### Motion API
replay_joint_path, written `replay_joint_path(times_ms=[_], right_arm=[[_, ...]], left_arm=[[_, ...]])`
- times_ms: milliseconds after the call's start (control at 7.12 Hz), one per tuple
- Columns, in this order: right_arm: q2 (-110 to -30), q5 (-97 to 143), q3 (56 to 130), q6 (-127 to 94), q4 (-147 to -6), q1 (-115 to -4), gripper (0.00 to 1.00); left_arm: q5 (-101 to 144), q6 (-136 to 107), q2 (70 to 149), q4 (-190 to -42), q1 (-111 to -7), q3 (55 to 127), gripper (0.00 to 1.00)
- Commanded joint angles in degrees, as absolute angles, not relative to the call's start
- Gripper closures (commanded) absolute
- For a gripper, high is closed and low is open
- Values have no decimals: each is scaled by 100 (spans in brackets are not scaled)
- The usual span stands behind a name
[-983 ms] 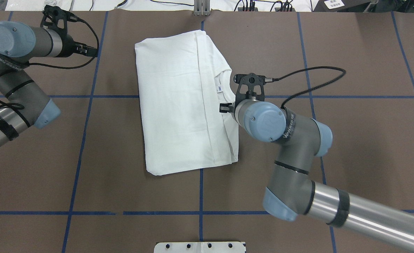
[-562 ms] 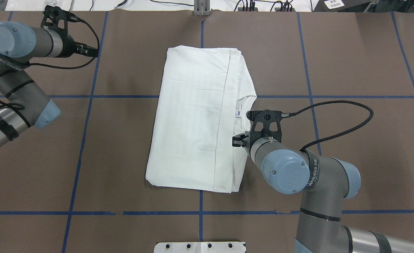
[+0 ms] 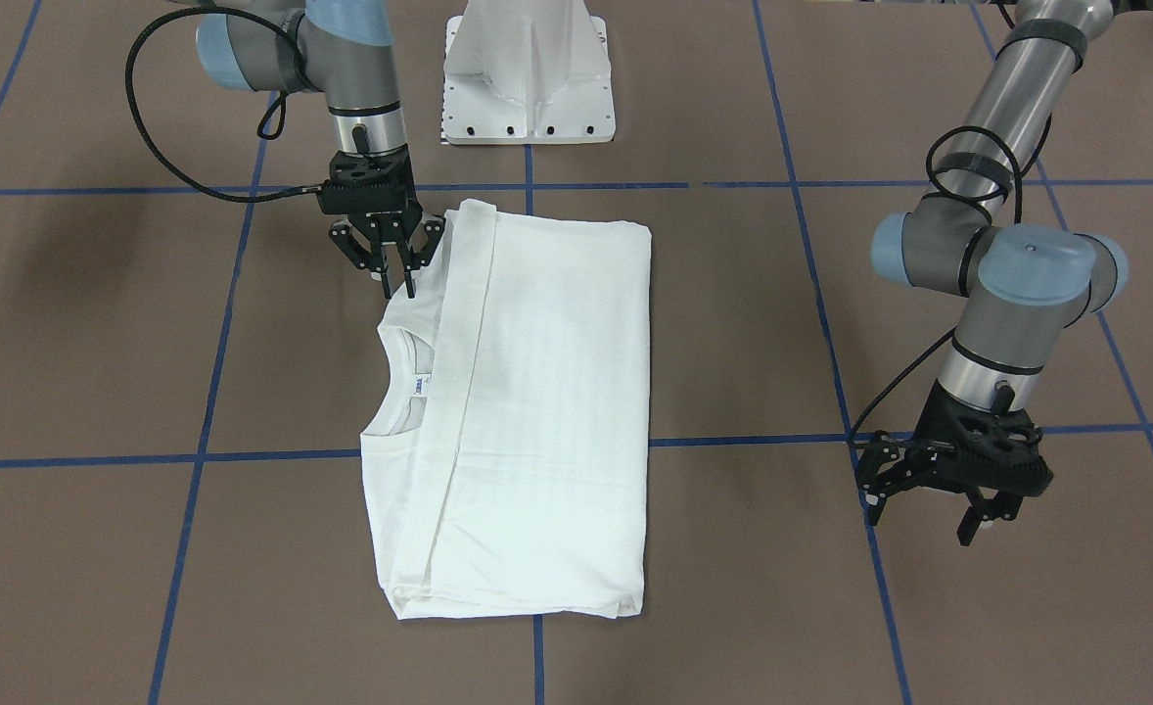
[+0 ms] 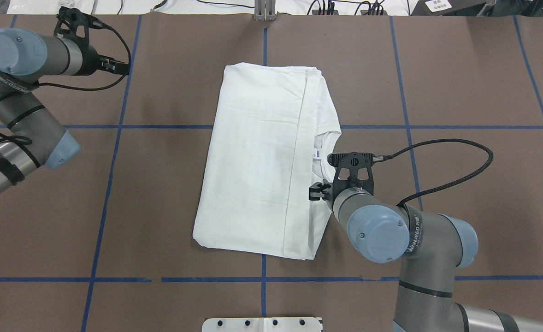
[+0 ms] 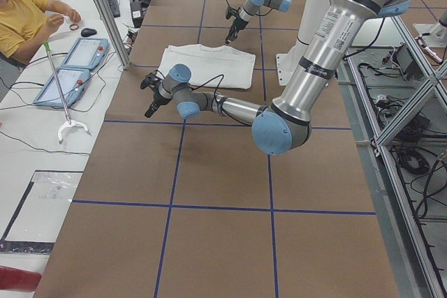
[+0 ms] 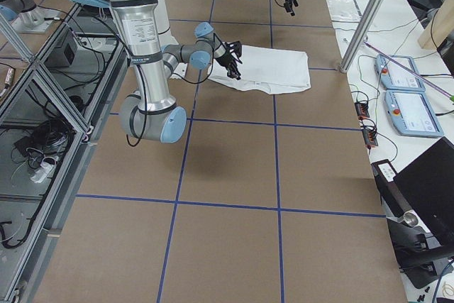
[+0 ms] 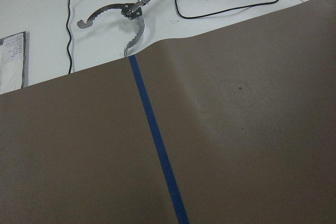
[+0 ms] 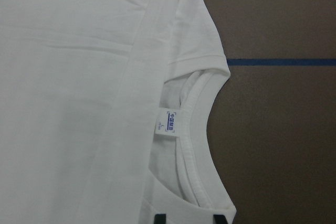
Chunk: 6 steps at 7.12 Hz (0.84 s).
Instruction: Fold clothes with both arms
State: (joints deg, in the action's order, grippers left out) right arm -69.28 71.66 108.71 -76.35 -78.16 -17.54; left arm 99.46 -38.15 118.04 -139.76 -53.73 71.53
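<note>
The tabletop (image 4: 460, 69) is matte brown, crossed by a grid of blue tape. The tubular grey-and-silver left arm (image 4: 27, 115) reaches toward the far left corner. The right arm (image 4: 419, 240) bends in from the near right.

At the tabletop's middle lies the white cotton T-shirt (image 4: 257, 157), folded into a smooth, slightly skewed oblong with a long overlapping flap. The left gripper (image 3: 924, 504) hangs over bare tabletop with its black fingers spread. The right gripper (image 3: 398, 266), fingers also apart, is at the shirt's shoulder. The curved ribbed collar (image 8: 197, 145) faces the right edge and carries a small white label (image 8: 169, 121) printed in blue.
</note>
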Motion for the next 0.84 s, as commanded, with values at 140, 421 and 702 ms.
replay_joint_path(times_ms=[140, 421, 702], right_arm=[[-5498, 7268, 10217, -7611, -8989, -1872, 0], [-5238, 7495, 9687, -7524, -9044, -1863, 0], [-5186, 7910, 9659, -7183, -9621, -1846, 0]], left_arm=[[9949, -3814, 11804, -13975, -5344, 7154, 0], [9949, -3823, 11804, -13975, -5335, 7163, 0], [9949, -3823, 11812, -13975, -5326, 7163, 0]])
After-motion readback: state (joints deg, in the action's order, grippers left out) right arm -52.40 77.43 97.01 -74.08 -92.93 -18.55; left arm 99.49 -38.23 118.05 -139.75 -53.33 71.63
